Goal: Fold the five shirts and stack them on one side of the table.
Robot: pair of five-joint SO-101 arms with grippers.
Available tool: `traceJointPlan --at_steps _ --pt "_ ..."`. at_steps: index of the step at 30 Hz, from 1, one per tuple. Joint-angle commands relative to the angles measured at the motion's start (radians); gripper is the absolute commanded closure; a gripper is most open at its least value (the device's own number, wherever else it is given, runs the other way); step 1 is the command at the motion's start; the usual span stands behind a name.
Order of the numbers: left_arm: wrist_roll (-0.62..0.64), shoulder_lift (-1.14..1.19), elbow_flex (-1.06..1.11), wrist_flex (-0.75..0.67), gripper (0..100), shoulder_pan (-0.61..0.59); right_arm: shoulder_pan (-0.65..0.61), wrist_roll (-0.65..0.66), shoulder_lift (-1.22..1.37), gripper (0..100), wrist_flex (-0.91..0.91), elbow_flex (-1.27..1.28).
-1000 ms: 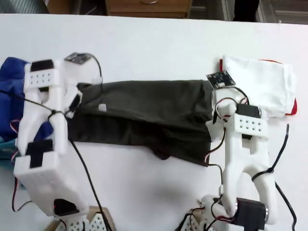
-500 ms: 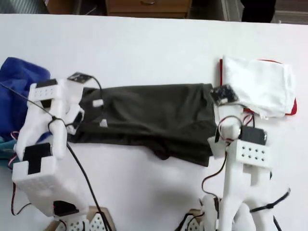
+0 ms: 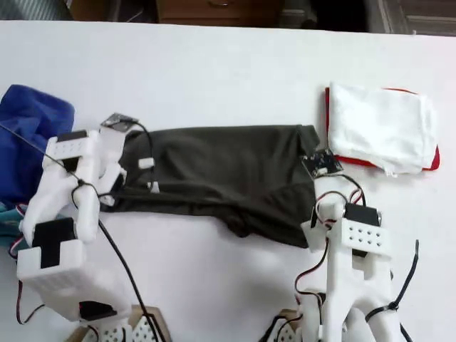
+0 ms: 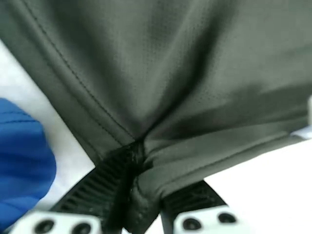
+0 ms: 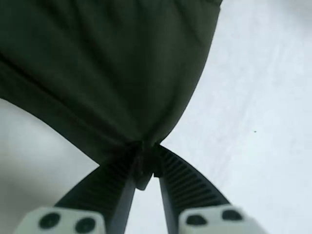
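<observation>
Plainly, the white bench (image 3: 214, 64) carries a dark shirt (image 3: 228, 171) across its middle; left fingers (image 4: 97, 180) and right fingers (image 5: 187, 187) clamp its opposite ends. A folded stack (image 3: 381, 132) lies right, a blue shirt (image 3: 32, 128) left, a wooden cabinet (image 3: 221, 11) behind.

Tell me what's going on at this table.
Both arms hold the dark olive shirt, which lies spread across the white table. The left gripper is shut on its end beside a crumpled blue shirt; the right gripper is shut on the other end, near a folded white shirt stacked on a red shirt. The fold is not finished.
</observation>
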Motion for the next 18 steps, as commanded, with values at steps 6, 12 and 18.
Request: traceJointPlan --at_steps 6,12,18 --pt "-0.003 -0.029 -0.125 0.115 77 -0.054 0.007 -0.002 -0.047 83.7 0.082 -0.144" --pt "-0.003 -0.021 -0.532 0.365 77 -0.126 0.007 -0.003 -0.047 83.9 0.162 -0.368" --pt "0.008 -0.018 -0.782 0.46 79 -0.089 -0.002 -0.117 -0.036 84.1 0.093 -0.519"
